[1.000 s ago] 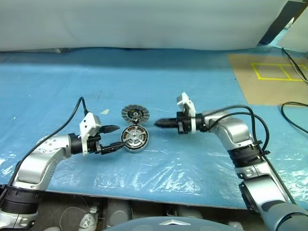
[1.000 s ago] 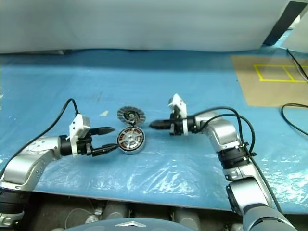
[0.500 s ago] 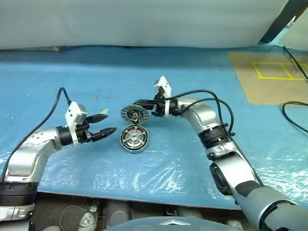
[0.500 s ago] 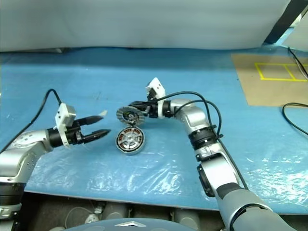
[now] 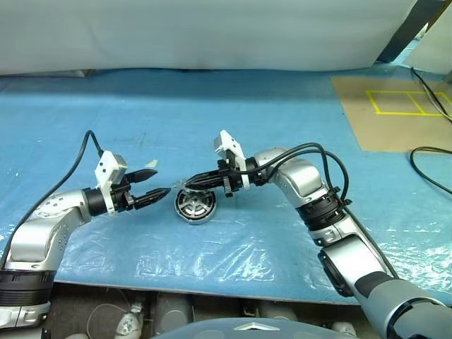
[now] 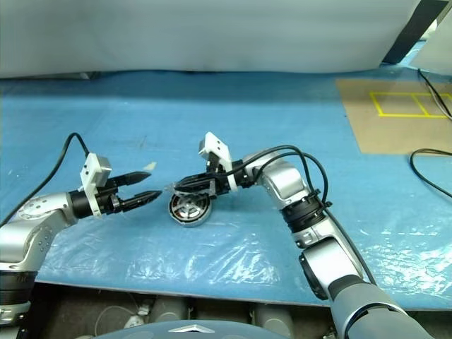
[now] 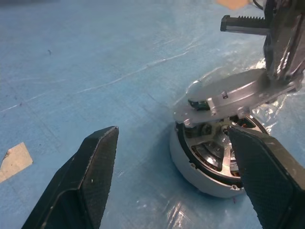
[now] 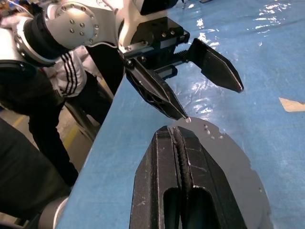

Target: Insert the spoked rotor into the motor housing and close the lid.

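Pushing the lid point(image 7: 228, 95) over, the right gripper point(image 5: 194, 182) has its two black fingers pressed flat together against the thin grey disc, which juts out past their tips. The lid is tilted, its lower edge down on the rim of the motor housing point(image 7: 209, 157) and its far side lifted, so it sits partly over the housing's open top. Beneath it, the housing's inner parts and a glimpse of copper windings are visible; the spoked rotor can be picked out there. The housing rests on the blue plastic sheet point(image 5: 233, 120). The left gripper point(image 5: 157, 182) points toward the housing from the other side, fingers spread wide and holding nothing, their tips just short of the housing's wall. A small tan scrap point(image 7: 14, 161) lies on the sheet beside the left fingers.
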You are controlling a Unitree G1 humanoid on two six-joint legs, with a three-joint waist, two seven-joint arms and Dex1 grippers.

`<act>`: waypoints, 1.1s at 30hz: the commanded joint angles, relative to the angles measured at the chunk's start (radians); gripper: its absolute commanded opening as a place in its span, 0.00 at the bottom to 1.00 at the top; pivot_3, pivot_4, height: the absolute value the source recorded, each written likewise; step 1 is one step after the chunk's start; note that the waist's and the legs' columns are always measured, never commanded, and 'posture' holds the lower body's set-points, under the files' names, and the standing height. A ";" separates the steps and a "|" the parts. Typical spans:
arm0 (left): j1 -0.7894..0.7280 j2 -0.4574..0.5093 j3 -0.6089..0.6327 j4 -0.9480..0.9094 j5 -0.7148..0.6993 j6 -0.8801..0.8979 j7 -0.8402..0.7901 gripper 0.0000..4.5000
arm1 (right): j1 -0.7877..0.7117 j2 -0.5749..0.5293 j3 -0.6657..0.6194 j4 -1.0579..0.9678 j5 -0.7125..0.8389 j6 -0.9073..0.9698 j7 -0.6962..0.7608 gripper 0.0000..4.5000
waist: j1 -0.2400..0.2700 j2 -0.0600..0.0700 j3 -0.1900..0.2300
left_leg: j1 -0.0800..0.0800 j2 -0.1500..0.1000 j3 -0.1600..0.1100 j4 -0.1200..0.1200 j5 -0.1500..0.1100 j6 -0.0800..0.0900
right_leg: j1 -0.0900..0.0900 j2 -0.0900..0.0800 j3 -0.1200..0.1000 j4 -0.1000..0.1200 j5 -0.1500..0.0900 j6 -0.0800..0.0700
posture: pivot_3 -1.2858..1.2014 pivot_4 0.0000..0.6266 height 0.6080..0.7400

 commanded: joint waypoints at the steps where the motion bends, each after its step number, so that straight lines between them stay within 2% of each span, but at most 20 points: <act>1: -0.008 -0.006 0.001 -0.054 -0.018 0.008 0.007 0.86 | 0.033 0.005 0.052 0.051 -0.066 -0.068 -0.027 0.00 | 0.000 0.000 0.000 | 0.001 0.000 0.000 0.000 0.000 0.000 | 0.001 0.000 0.000 0.000 0.000 0.000 | 0.52 0.24 1.00; 6: -0.008 -0.011 0.000 -0.070 -0.025 0.020 0.012 0.86 | 0.090 0.014 0.091 0.215 -0.156 -0.138 -0.085 0.00 | 0.001 0.000 0.000 | 0.002 0.000 0.000 0.000 0.000 0.000 | 0.003 -0.001 0.000 0.000 0.000 0.000 | 0.52 0.24 1.00; 9: -0.004 -0.009 0.004 -0.076 -0.029 0.024 0.013 0.86 | 0.118 0.000 0.113 0.244 -0.192 -0.179 -0.093 0.00 | 0.001 0.000 0.000 | 0.011 0.000 0.001 -0.001 0.000 0.000 | 0.011 -0.001 0.001 -0.001 -0.001 -0.002 | 0.52 0.24 1.00; 11: 0.001 -0.007 0.007 -0.081 -0.030 0.024 0.012 0.86 | 0.132 -0.007 0.105 0.208 -0.172 -0.169 -0.066 0.00 | 0.001 0.000 0.000 | 0.016 0.000 0.001 -0.001 0.000 0.000 | 0.015 -0.001 0.001 -0.002 -0.003 -0.005 | 0.52 0.24 1.00; 14: 0.011 -0.006 0.011 -0.088 -0.032 0.024 0.010 0.86 | 0.126 -0.008 0.033 0.097 -0.054 -0.073 -0.011 0.00 | 0.002 0.000 0.000 | 0.019 0.001 0.001 -0.001 0.000 0.000 | 0.018 -0.002 0.002 -0.003 -0.004 -0.005 | 0.52 0.24 1.00; 20: 0.014 -0.012 0.005 -0.085 -0.027 0.018 0.013 0.86 | 0.076 0.009 -0.083 -0.033 0.073 0.028 -0.017 0.00 | 0.002 0.000 0.000 | 0.011 0.000 0.001 -0.001 0.001 0.003 | 0.010 -0.002 0.003 -0.002 -0.003 -0.005 | 0.52 0.24 1.00; 23: 0.017 -0.017 0.005 -0.089 -0.027 0.014 0.016 0.86 | 0.074 0.009 -0.089 -0.087 0.056 -0.008 -0.054 0.00 | 0.001 0.000 0.000 | 0.008 0.000 0.001 -0.001 0.003 0.005 | 0.008 -0.001 0.002 -0.002 -0.001 -0.001 | 0.52 0.24 1.00; 28: 0.032 -0.017 0.018 -0.090 -0.026 0.005 0.015 0.86 | 0.092 -0.022 -0.030 -0.120 -0.030 -0.103 -0.084 0.00 | 0.001 0.000 0.000 | 0.009 -0.001 0.001 -0.005 0.002 0.004 | 0.008 0.000 0.002 -0.003 -0.001 -0.001 | 0.52 0.24 1.00; 29: 0.036 -0.017 0.020 -0.090 -0.027 0.004 0.015 0.86 | 0.095 -0.031 -0.012 -0.108 -0.054 -0.131 -0.083 0.09 | 0.001 -0.001 0.000 | 0.009 -0.001 0.001 -0.006 0.002 0.003 | 0.008 0.000 0.002 -0.003 -0.001 -0.001 | 0.52 0.24 1.00; 30: 0.039 -0.017 0.021 -0.091 -0.027 0.002 0.016 0.86 | 0.096 -0.032 -0.004 -0.092 -0.064 -0.142 -0.084 0.13 | 0.001 -0.001 0.000 | 0.008 -0.001 0.001 -0.006 0.001 0.002 | 0.008 0.000 0.002 -0.003 -0.001 -0.001 | 0.52 0.24 1.00; 33: 0.047 -0.017 0.027 -0.096 -0.031 0.002 0.019 0.86 | 0.091 -0.030 0.026 -0.031 -0.102 -0.176 -0.082 0.35 | 0.000 -0.001 0.000 | 0.009 -0.001 0.001 -0.006 0.001 0.001 | 0.008 -0.001 0.002 -0.003 -0.001 -0.001 | 0.52 0.24 1.00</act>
